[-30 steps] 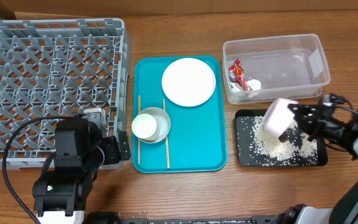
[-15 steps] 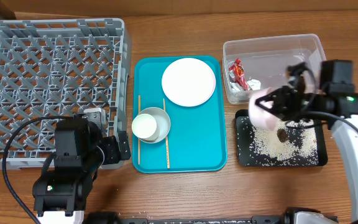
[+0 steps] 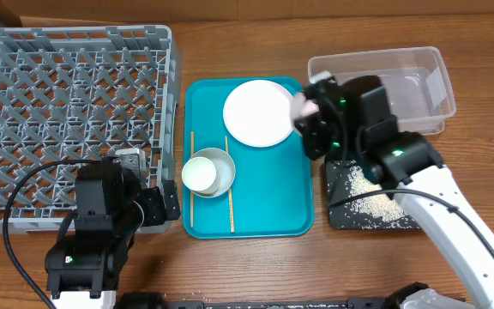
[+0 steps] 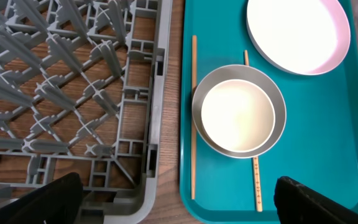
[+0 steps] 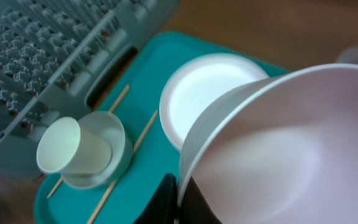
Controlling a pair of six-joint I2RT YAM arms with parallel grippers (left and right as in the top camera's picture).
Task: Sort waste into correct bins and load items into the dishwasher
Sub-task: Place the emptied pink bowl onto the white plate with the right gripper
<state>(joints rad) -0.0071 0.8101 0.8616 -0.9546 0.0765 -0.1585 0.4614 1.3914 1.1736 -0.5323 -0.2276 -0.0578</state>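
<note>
Now our right fingers [image 5: 163, 205] grip the rim of the pink dish [image 3: 301, 106], tilted in the air over the right edge of the teal tray [image 3: 273, 197], just beside the white plate [image 3: 260, 112] on it. Our left fingers [image 4: 328, 202] are spread wide above the grey rack's near-right corner, beside the tray where the cup [image 4: 238, 115] sits in the grey bowl [image 4: 241, 72], chopsticks [image 4: 194, 118] alongside and beneath.
</note>
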